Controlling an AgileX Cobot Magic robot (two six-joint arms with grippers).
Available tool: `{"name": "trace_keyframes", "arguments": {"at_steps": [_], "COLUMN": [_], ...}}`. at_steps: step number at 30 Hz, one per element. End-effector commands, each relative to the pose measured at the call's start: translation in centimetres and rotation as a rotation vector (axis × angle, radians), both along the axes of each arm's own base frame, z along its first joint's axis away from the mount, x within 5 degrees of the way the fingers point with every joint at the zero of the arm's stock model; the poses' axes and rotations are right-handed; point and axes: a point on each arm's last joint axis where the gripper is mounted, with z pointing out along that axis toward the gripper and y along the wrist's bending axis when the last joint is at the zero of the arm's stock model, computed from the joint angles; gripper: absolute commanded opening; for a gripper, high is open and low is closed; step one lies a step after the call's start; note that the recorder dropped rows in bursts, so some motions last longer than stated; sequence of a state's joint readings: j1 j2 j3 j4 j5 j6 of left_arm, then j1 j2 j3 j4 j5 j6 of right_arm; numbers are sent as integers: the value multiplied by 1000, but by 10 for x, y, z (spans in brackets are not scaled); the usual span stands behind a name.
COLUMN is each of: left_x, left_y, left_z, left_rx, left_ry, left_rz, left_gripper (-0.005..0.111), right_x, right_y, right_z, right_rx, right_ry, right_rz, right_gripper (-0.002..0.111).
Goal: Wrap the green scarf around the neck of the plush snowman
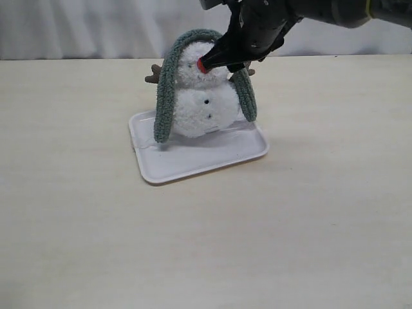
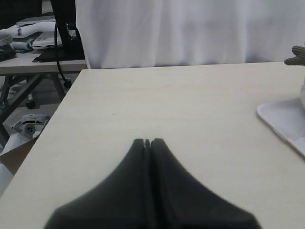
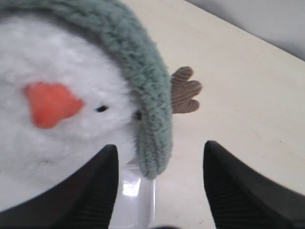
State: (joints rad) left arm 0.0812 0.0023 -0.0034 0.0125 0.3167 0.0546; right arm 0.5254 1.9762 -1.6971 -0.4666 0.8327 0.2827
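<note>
**Exterior view.** A small, fluffy white plush snowman [image 1: 196, 106] is standing upright at the back of a shallow white plastic tray [image 1: 193, 164] on a pale wood-grain table [image 1: 296, 219]. A long, fuzzy, dull teal green scarf [image 1: 165, 103] is arching over the top of the head. Its ends are hanging down either side of the body, so it is not lying in the neck [image 1: 190, 88]. The black right gripper [image 1: 225, 63] is reaching in from the upper right. It is covering part of the face, and one finger is overlapping the orange-red nose [image 1: 201, 65]. A brown twig arm [image 1: 153, 74] is projecting beside the scarf. A white curtain [image 1: 90, 29] is hanging behind.

**Left wrist view.** The left gripper [image 2: 147, 141] is hovering over bare table [image 2: 167, 100], its jaws pressed together on nothing. A tray corner [image 2: 286, 119] is lying well apart. A cluttered desk [image 2: 28, 64] is standing beyond the table edge.

**Right wrist view.** The right gripper [image 3: 160, 145] is holding its jaws spread wide and is gripping nothing. One scarf [image 3: 147, 95] end is hanging between the fingers [image 3: 90, 191]. Whether it is touching them cannot be told. The snowman [image 3: 62, 62] is filling the space beside it.
</note>
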Motion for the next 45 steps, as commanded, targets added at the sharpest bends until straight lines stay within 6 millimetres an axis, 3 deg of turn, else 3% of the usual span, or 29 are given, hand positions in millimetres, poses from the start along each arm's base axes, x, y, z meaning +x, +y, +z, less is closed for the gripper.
{"name": "trace_keyframes", "arguments": {"at_steps": [1, 3, 7, 8, 9, 13, 14, 20, 22, 25, 29, 33, 35, 38, 39, 42, 45], "left_x": [0, 0, 0, 0, 0, 0, 0, 0, 0, 0, 0, 0, 0, 0, 0, 0, 0], "left_y": [0, 0, 0, 0, 0, 0, 0, 0, 0, 0, 0, 0, 0, 0, 0, 0, 0], "left_z": [0, 0, 0, 0, 0, 0, 0, 0, 0, 0, 0, 0, 0, 0, 0, 0, 0], "left_rx": [2, 2, 2, 2, 2, 2, 2, 2, 2, 2, 2, 2, 2, 2, 2, 2, 2], "left_ry": [-10, -10, -10, -10, -10, -10, -10, -10, -10, -10, -10, -10, -10, -10, -10, -10, -10], "left_rz": [-1, -1, -1, -1, -1, -1, -1, -1, -1, -1, -1, -1, -1, -1, -1, -1, -1], "left_gripper": [0, 0, 0, 0, 0, 0, 0, 0, 0, 0, 0, 0, 0, 0, 0, 0, 0], "right_x": [-24, -32, -55, -71, -91, -136, -160, -233, -254, -263, -248, -202, -173, -125, -100, -64, -19], "right_y": [13, 12, -1, -10, -22, -46, -58, -103, -117, -124, -118, -90, -78, -75, -73, -62, -42], "right_z": [32, 50, 90, 104, 115, 133, 140, 159, 165, 155, 130, 113, 110, 97, 87, 73, 59], "right_rx": [-7, 30, 117, 140, 169, 276, 345, 462, 486, 468, 344, 244, 263, 306, 338, 394, 359], "right_ry": [-3, -40, -139, -176, -218, -322, -373, -505, -550, -519, -314, -157, -126, -37, 14, 63, -59], "right_rz": [108, 100, 91, 101, 117, 164, 184, 199, 201, 187, 131, 108, 73, -15, -23, 52, 170], "right_gripper": [51, 49, 22, 9, 4, 4, 4, 4, 4, 4, 17, 33, 37, 43, 44, 44, 43]}}
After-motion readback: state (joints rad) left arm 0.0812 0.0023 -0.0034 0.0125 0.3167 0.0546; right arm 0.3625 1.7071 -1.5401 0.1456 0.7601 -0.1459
